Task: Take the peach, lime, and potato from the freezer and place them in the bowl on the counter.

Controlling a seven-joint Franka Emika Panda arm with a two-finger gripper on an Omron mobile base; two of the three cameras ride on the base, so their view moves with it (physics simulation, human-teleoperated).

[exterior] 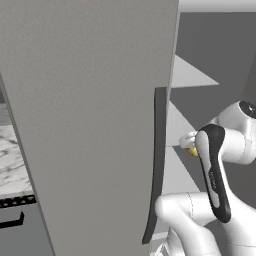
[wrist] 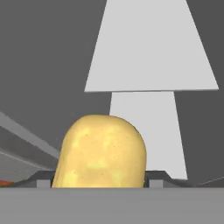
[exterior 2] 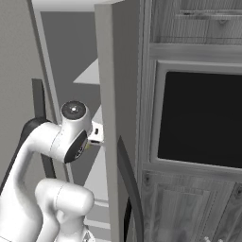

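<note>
A yellow potato [wrist: 103,151] stands between my gripper's [wrist: 100,179] dark fingertips [wrist: 43,177], and the gripper is shut on it. In the left base view the gripper [exterior: 189,144] reaches into the open freezer [exterior: 90,125], and a bit of the potato [exterior: 193,152] shows at its tip. White shelves [wrist: 151,48] lie beyond the potato. From the right, the hand [exterior 2: 97,133] sits by the freezer's open right door. A reddish-orange sliver [wrist: 4,183] at the hand view's left edge may be the peach; I cannot tell. The lime and the bowl are out of view. A strip of marble counter [exterior: 11,160] shows at the far left.
The freezer's open grey door with its dark handle stands close left of the arm. Wood-grain cabinets [exterior 2: 189,208] and a black glass panel [exterior 2: 201,118] rise to the right of the freezer. A grey drawer front with a black handle [exterior: 12,220] sits under the counter.
</note>
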